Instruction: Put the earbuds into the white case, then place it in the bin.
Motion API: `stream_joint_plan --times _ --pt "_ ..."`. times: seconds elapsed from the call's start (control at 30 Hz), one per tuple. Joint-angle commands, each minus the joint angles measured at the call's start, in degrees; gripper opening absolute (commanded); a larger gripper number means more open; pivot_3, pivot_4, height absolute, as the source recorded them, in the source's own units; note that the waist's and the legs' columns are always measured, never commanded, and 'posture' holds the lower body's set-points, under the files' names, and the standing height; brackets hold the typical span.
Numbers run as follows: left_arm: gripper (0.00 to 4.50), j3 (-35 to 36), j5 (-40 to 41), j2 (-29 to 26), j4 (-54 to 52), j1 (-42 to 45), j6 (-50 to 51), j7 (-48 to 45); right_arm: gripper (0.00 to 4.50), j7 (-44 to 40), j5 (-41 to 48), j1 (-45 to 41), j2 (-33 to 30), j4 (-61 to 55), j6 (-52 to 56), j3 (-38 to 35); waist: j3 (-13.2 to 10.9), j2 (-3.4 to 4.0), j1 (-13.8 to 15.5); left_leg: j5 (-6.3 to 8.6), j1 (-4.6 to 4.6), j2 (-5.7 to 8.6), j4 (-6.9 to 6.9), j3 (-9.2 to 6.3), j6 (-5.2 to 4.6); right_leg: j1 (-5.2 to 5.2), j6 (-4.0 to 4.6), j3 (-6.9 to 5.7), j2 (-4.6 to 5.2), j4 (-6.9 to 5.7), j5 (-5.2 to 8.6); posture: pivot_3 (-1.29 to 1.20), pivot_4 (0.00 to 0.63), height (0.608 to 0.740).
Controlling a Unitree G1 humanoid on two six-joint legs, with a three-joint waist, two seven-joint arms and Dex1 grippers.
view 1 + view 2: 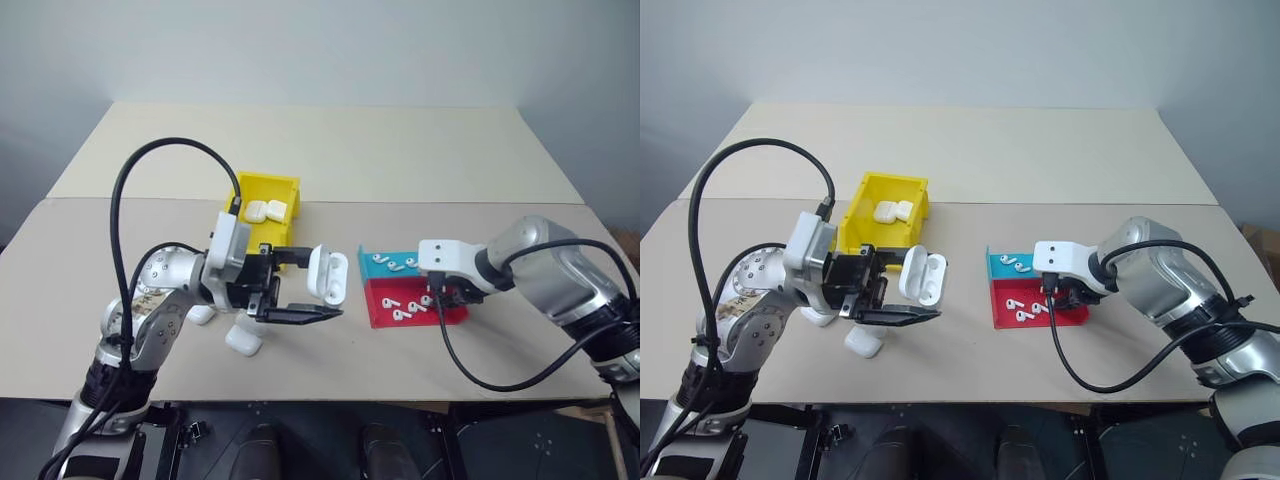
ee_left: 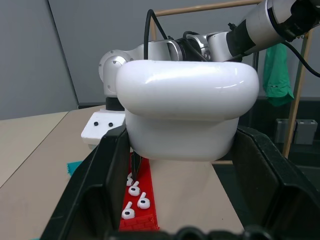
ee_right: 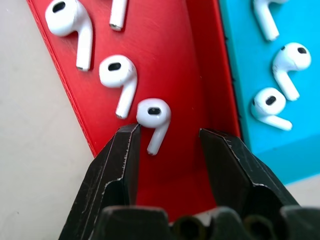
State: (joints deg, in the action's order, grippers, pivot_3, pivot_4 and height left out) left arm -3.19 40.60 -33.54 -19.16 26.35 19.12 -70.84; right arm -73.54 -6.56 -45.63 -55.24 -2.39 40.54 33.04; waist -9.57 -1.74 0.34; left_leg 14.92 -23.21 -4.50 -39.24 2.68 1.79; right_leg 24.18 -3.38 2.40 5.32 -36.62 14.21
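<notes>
- A beige tabletop (image 1: pixel 330 150) carries the work, with a seam running across it behind the trays.
- The yellow bin (image 1: pixel 262 205) stands toward the left of the tabletop, and two closed white cases (image 1: pixel 265 210) lie inside it.
- A red tray (image 1: pixel 415 305) and a blue tray (image 1: pixel 385 265) sit side by side, touching, right of centre; the earbuds (image 3: pixel 154 117) lie loose in both.
- The left end effector (image 1: pixel 300 295) is held level above the tabletop in front of the bin, clamped on the white case (image 1: pixel 327 274), whose lid stands flipped open.
- The right end effector (image 3: pixel 167 145) points down into the red tray, its two black fingers parted with one earbud lying between the tips, not gripped.
- Three more closed cases (image 1: pixel 243 341) rest on the tabletop beneath the left arm.
</notes>
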Motion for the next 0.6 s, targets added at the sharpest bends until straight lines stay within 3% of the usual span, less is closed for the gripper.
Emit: stream_joint_plan --times 0.03,0.57,0.6 --pt "2.77 1.8 1.1 -0.5 -1.8 -0.1 0.1 0.3 2.36 -0.6 -0.6 0.2 -0.2 -1.3 -0.8 -2.0 0.0 0.00 0.0 0.00 0.00 0.00 0.00 0.00 0.00 0.00 0.00 0.00 0.00 0.00 0.00 0.00 0.150 0.740" --pt "2.77 1.9 0.7 -0.9 -2.3 -0.5 0.2 0.9 2.36 -0.4 -1.1 1.3 0.9 -1.5 -0.4 -1.9 0.0 0.00 0.0 0.00 0.01 0.00 0.00 0.00 0.00 -0.02 0.00 0.00 0.00 0.00 0.00 0.00 0.150 0.740" --pt "2.77 1.9 0.7 -0.9 -2.4 -0.6 0.2 0.9 2.17 -0.3 -1.4 1.6 0.8 -1.5 -0.5 -1.8 0.0 0.00 0.0 0.00 0.02 0.00 0.00 0.00 0.00 -0.03 0.00 0.00 0.00 0.00 0.00 0.00 0.150 0.740"
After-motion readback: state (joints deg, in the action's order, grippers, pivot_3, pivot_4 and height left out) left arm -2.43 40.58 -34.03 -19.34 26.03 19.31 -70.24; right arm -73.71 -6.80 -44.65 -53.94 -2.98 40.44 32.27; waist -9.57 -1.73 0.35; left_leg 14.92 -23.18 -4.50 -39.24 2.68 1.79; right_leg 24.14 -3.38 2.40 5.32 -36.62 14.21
